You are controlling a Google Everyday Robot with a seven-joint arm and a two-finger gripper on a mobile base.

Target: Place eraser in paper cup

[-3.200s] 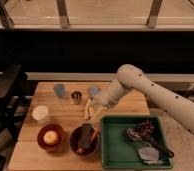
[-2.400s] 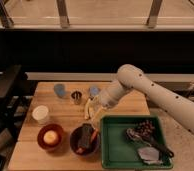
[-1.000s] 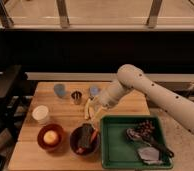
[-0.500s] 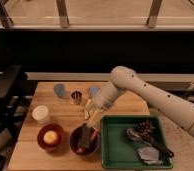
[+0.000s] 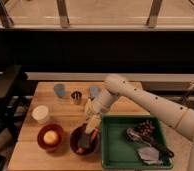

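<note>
The paper cup (image 5: pixel 40 114), short, wide and white, stands at the left of the wooden table (image 5: pixel 65 112). My gripper (image 5: pixel 92 123) hangs over the far rim of a dark bowl (image 5: pixel 84 140), well to the right of the cup. An orange-red stick (image 5: pixel 82 143) lies in that bowl. The dark eraser block is in that bowl too.
Two light blue cups (image 5: pixel 60 90) (image 5: pixel 94 92) and a small metal cup (image 5: pixel 76 97) stand along the back. A red bowl (image 5: pixel 50 138) with a yellow item sits front left. A green tray (image 5: pixel 110 150) holding several items is at the right.
The arm has shifted a little to the left and lower, bringing the gripper closer over the dark bowl. The cups and bowls have not moved.
</note>
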